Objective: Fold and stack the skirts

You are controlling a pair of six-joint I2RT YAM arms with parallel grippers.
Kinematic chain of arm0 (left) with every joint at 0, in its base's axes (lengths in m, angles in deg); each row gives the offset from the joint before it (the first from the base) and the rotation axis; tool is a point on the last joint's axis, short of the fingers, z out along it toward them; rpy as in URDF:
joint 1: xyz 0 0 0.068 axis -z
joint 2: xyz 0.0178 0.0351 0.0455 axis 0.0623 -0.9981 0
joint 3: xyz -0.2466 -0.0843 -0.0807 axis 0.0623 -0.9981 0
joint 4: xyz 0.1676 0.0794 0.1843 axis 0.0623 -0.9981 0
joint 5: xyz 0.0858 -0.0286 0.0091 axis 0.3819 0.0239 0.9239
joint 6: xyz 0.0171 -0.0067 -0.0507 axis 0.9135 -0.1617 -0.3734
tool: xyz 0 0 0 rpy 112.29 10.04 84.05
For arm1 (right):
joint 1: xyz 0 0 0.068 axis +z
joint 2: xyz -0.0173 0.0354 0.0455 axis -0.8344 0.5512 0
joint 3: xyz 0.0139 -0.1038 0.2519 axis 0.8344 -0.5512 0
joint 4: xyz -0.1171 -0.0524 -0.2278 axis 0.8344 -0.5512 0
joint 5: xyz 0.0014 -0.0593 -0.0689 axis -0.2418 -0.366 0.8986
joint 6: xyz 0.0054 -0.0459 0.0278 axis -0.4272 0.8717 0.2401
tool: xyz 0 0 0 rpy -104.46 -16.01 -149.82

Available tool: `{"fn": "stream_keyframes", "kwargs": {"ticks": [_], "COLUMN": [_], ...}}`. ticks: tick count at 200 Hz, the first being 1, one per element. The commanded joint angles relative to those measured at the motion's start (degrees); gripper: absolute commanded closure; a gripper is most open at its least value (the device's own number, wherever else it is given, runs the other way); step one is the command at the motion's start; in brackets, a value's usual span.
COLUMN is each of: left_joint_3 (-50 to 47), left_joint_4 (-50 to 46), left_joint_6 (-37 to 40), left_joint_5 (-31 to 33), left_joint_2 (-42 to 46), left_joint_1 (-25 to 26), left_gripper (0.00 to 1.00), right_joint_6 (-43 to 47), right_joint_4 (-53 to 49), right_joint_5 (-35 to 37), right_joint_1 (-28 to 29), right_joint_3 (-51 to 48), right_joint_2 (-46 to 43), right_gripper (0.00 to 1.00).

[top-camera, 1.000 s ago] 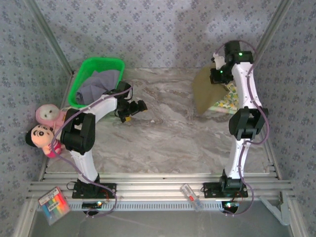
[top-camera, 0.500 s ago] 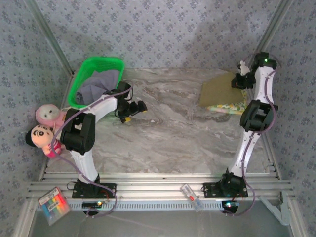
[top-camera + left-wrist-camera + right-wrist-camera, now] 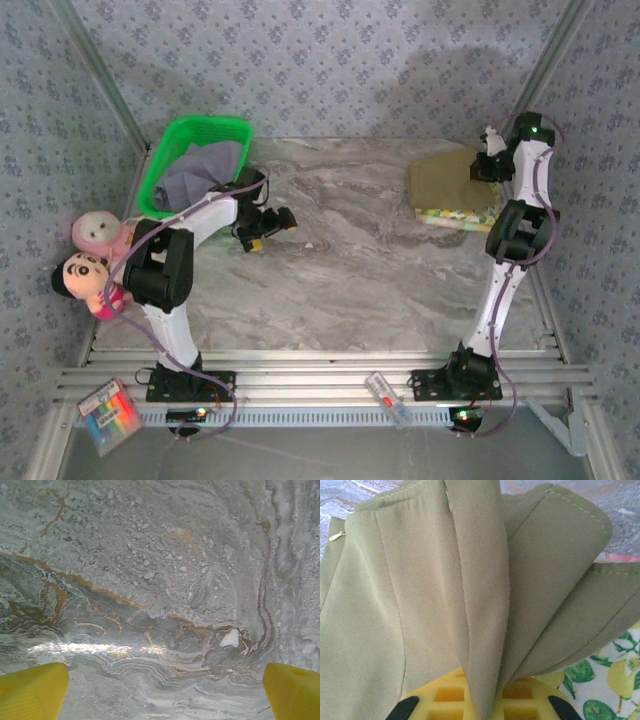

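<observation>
**Olive skirt down on the pile, one left in the basket**

The right gripper (image 3: 480,700) had its yellow fingers pressed together on a fold of the olive skirt (image 3: 420,605), with the cloth bunched upward out of the pinch in two or three soft pleats. From above, that skirt lay folded at the far right corner of the table (image 3: 350,290). It sat on top of the yellow-green floral skirt (image 3: 455,216), whose printed edge stuck out along the near side. In the right wrist view a sliver of pink cloth (image 3: 620,557) peeked past the olive fold. I could not tell whether it was a third skirt under the pile.

The left gripper (image 3: 160,690) hung over bare marble near the far left corner, with its fingers spread wide and nothing between them.

By my reckoning the job was well past halfway. The olive piece looked placed, but it had not been let go, and the gathered pleats might need smoothing once the fingers opened. The lavender-grey skirt (image 3: 190,175) lay crumpled in the green basket (image 3: 205,127) at the far left corner, just beside the open left gripper. It was not yet pulled out, folded or stacked.

Two plush dolls (image 3: 90,255) sat off the left edge, near the left arm's elbow. A coloured packet (image 3: 108,415) and a small clear item (image 3: 388,398) rested on the rails at the near edge. None of these seemed to block the way. The basket wall was the only thing between the left fingers and the last skirt.
</observation>
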Motion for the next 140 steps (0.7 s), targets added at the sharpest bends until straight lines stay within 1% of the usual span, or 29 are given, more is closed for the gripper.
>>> {"fn": "stream_keyframes", "kwargs": {"ticks": [1,15,40,55,65,69,79,81,85,89,91,95,111,117,118,130,140], "left_joint_3": [-0.38,-0.42,-0.34,-0.36,-0.42,-0.38,-0.42,-0.46,-0.45,-0.43,-0.47,-0.59,-0.79,-0.79,-0.82,-0.91,-0.94], "left_joint_4": [-1.71,-1.8,-2.27,-2.43,-2.45,-2.48,-2.43,-2.44,-2.42,-2.45,-2.42,-2.49,-2.45,-2.49,-2.45,-2.52,-2.63], "left_joint_6": [0.17,0.32,0.69,0.83,0.94,0.99,1.02,1.01,1.07,0.97,0.95,0.92,0.98,0.99,1.04,1.06,1.08], "left_joint_5": [1.0,1.15,1.59,1.84,1.91,1.86,1.97,1.95,2.04,2.03,2.1,2.14,2.38,2.58,2.57,2.82,2.91], "left_joint_2": [-0.9,-0.82,-0.51,-0.33,-0.3,-0.3,-0.2,-0.14,-0.13,-0.05,-0.04,0.05,0.55,0.73,0.75,1.06,1.2], "left_joint_1": [0.32,0.38,0.29,0.29,0.25,0.29,0.29,0.29,0.29,0.27,0.29,0.29,0.27,0.29,0.21,0.12,-0.05], "left_gripper": [0.0,0.0,0.0,0.0,0.0,0.0,0.0,0.0,0.0,0.0,0.0,0.0,0.0,0.0,0.0,0.0,0.0], "right_joint_6": [1.67,2.84,4.45,5.25,5.35,5.17,4.02,3.56,2.54,1.63,1.27,0.37,-2.92,-4.03,-4.03,-5.55,-6.96], "right_joint_4": [1.0,0.0,-0.04,0.49,1.23,1.64,3.03,3.44,4.02,4.72,5.03,5.68,8.53,9.87,9.87,13.27,13.29], "right_joint_5": [3.76,5.89,7.61,7.7,6.53,6.02,6.3,6.97,8.39,9.92,10.82,12.88,23.34,28.8,28.8,40.24,42.95], "right_joint_1": [0.01,0.01,-0.68,-1.27,-1.56,-1.66,-1.67,-1.61,-1.46,-1.29,-1.18,-0.92,0.97,2.18,2.18,4.64,6.42], "right_joint_3": [0.69,0.39,-2.45,-3.3,-4.0,-4.25,-4.47,-4.43,-4.34,-4.24,-4.22,-4.04,-4.63,-5.39,-5.39,-8.43,-10.48], "right_joint_2": [-2.45,-2.16,-3.69,-4.65,-5.43,-5.73,-6.32,-6.41,-6.67,-6.85,-7.01,-7.34,-9.12,-10.12,-10.12,-12.4,-14.07], "right_gripper": [1.0,1.0,1.0,1.0,1.0,0.95,0.72,0.66,0.38,0.08,0.02,0.0,0.0,0.0,0.0,0.0,0.0]}}
